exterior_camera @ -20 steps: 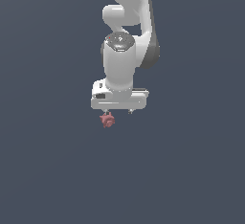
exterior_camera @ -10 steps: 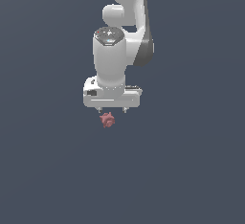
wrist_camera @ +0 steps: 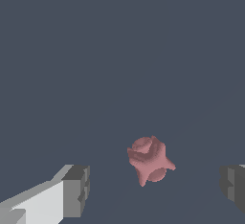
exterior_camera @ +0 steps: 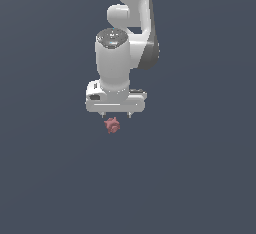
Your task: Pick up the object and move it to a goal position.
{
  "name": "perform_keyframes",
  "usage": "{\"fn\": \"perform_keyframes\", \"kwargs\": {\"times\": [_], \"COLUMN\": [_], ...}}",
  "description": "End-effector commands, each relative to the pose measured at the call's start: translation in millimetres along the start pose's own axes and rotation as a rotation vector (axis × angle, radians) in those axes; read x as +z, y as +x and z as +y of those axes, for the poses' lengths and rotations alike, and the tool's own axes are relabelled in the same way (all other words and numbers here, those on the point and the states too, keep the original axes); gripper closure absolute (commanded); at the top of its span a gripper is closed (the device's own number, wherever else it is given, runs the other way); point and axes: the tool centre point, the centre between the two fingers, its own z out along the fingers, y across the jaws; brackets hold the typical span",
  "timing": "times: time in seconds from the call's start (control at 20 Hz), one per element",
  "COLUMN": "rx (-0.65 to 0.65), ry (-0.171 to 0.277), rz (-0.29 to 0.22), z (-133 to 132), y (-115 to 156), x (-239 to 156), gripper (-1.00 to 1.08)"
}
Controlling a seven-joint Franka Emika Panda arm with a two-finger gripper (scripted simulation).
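Fingers [wrist_camera: 74, 192] of the gripper [wrist_camera: 155, 189] are sitting nearest to the wrist camera, one grey pad on each side of the picture, and they are standing wide apart with nothing held between them. Between the two pads, but a little further from the camera, the object [wrist_camera: 150, 160] is lying on the plain dark grey surface [wrist_camera: 119, 50]; it is a small pinkish-red lumpy thing with short knobs sticking out in several directions, and it is not touching either pad. In the exterior view the same object [exterior_camera: 112, 125] is showing just below the white gripper [exterior_camera: 116, 114], a little toward the exterior view's left of the middle between the two short fingertips. The gripper is pointing straight down and is hanging close above the object, with a small gap between them. Behind and above it the white arm [exterior_camera: 131, 8] is rising out of the picture.
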Motion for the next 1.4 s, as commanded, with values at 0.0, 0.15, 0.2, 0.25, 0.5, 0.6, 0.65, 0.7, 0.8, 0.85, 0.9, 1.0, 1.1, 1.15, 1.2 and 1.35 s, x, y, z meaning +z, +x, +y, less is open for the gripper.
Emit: {"fn": "perform_keyframes", "kwargs": {"times": [0.0,0.15,0.2,0.25,0.5,0.6,0.65,0.7,0.8,0.85,0.9,1.0,1.1,1.15,1.2,1.35], "rx": [-0.015,-0.045,-0.057,-0.07,-0.153,-0.194,-0.216,-0.239,-0.281,-0.3,-0.318,-0.35,-0.378,-0.39,-0.401,-0.427], "ry": [0.001,0.003,0.003,0.004,0.011,0.015,0.017,0.02,0.024,0.027,0.029,0.033,0.037,0.039,0.041,0.045], "rz": [-0.002,-0.006,-0.008,-0.009,-0.019,-0.023,-0.025,-0.028,-0.031,-0.033,-0.035,-0.037,-0.039,-0.04,-0.041,-0.042], "z": [1,4,5,6,12,15,16,18,20,21,23,24,26,27,27,28], "y": [-2,-5,-6,-7,-16,-21,-23,-26,-31,-33,-36,-40,-43,-45,-46,-50], "x": [4,11,14,17,36,45,50,55,64,68,72,79,85,87,89,95], "gripper": [-0.92,-0.92,-0.92,-0.92,-0.92,-0.92,-0.92,-0.92,-0.92,-0.92,-0.92,-0.92,-0.92,-0.92,-0.92,-0.92]}}
